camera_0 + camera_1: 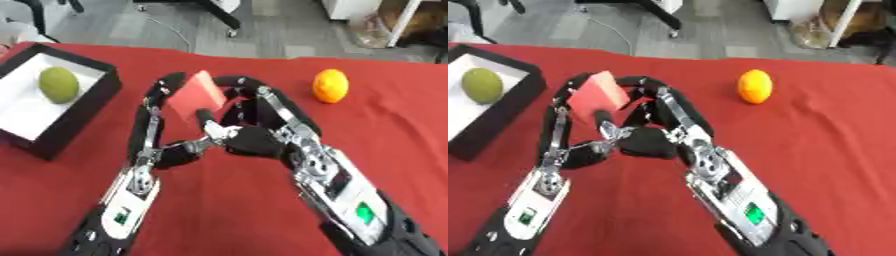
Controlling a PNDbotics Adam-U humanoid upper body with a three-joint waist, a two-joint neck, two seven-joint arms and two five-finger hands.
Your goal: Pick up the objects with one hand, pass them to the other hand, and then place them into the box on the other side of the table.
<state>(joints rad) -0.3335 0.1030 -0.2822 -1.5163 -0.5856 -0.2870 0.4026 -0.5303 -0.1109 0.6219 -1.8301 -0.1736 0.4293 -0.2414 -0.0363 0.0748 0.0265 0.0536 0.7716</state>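
Observation:
A red block (196,94) is held up above the red table (385,125) between my two hands at the middle. My right hand (259,141) curls its fingers (249,85) over the block's right edge, with its thumb against the lower edge. My left hand (169,152) reaches up along the block's left side, and its fingers (154,102) bend round the upper left corner. The black box (83,112) with a white floor stands at the left and holds a green round fruit (58,84). An orange (331,85) lies on the cloth to the right.
The table's far edge runs just behind the box and the orange, with grey floor and chair legs (223,17) beyond. Open red cloth lies to the right of my right forearm and in front of the box.

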